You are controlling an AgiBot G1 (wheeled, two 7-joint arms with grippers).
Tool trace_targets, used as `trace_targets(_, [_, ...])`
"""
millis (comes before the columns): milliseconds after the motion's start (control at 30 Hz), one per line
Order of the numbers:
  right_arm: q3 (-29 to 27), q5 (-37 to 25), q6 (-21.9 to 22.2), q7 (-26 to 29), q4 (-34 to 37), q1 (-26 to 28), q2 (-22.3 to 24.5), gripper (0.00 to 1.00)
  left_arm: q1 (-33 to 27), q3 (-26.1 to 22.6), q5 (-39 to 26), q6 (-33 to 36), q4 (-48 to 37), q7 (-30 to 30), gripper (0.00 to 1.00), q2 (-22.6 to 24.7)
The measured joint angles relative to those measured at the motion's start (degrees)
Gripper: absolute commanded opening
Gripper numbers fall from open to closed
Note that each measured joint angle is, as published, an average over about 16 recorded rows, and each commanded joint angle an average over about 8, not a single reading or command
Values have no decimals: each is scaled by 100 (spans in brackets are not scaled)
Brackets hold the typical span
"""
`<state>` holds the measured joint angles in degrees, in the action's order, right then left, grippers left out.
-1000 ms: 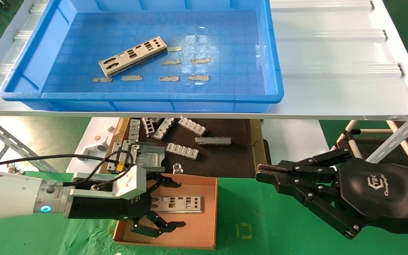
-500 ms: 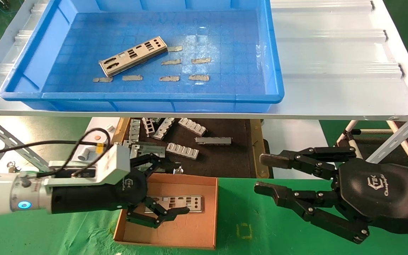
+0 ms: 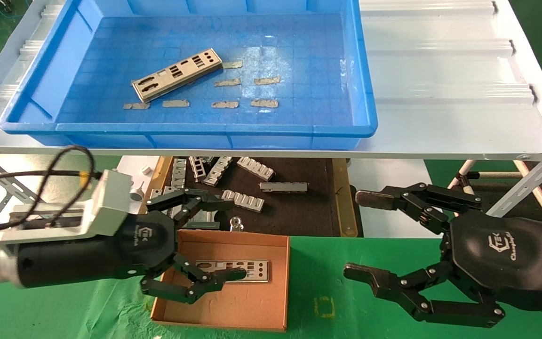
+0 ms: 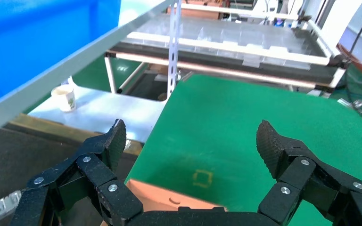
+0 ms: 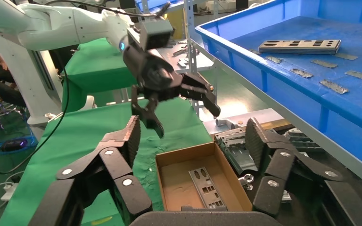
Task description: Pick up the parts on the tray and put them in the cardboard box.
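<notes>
Fingers spread and empty on my left gripper, low left over the cardboard box, where one plate lies flat beneath them. My right gripper hangs open, lower right. Next: reach the other plate, upper left in the blue tray.

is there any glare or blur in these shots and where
Head view: white glare streaks on the tray floor near its right wall, and sheen on the shelf; the left tool casts a shadow into the box. Left wrist view: the blue tray wall is soft and out of focus. Right wrist view: sharp, with a slight wide-angle bend.
</notes>
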<state>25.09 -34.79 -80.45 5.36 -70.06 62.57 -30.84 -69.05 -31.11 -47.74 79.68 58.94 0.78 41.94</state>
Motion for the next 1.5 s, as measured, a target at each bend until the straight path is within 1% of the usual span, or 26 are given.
trace_targets(500, [0, 0, 0, 0, 0, 0, 0, 100, 500, 1009, 393, 402, 979, -771, 100, -463])
trace_targets(800, [0, 0, 1, 0, 1, -1, 0, 100, 731, 1475, 579, 591, 1430, -1114, 100, -676])
trace_targets(1100, [-1, 1, 2, 0, 2, -2, 0, 100, 799, 1608, 638, 648, 1558, -1205, 100, -738])
trace_targets(1500, [-1, 1, 2, 0, 2, -2, 0, 100, 768, 1545, 608, 619, 1495, -1169, 100, -708])
